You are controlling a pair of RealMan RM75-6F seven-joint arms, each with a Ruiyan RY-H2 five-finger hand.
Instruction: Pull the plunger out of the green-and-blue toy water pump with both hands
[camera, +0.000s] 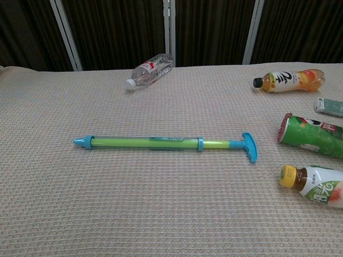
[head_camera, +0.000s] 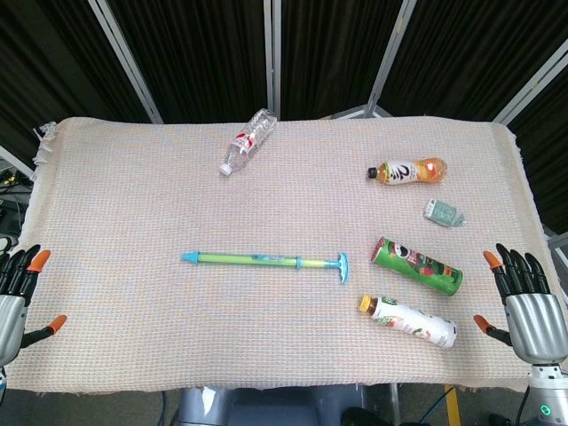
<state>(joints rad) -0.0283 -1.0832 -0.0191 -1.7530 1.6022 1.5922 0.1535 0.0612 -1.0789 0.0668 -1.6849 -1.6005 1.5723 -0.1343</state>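
The toy water pump (head_camera: 264, 260) (camera: 161, 143) lies flat in the middle of the cloth-covered table, a long green tube with a blue nozzle at the left end and a blue T-handle (head_camera: 343, 265) (camera: 248, 146) at the right end. In the head view my left hand (head_camera: 16, 288) is at the lower left corner and my right hand (head_camera: 524, 297) at the lower right corner. Both point level forward, fingers apart, holding nothing, far from the pump. The chest view shows neither hand.
A clear water bottle (head_camera: 248, 141) (camera: 150, 69) lies at the back. On the right lie an orange drink bottle (head_camera: 408, 171) (camera: 289, 80), a small green packet (head_camera: 442, 212) (camera: 329, 106), a green can (head_camera: 416, 264) (camera: 313, 136) and a yellow-capped bottle (head_camera: 408, 319) (camera: 313, 184).
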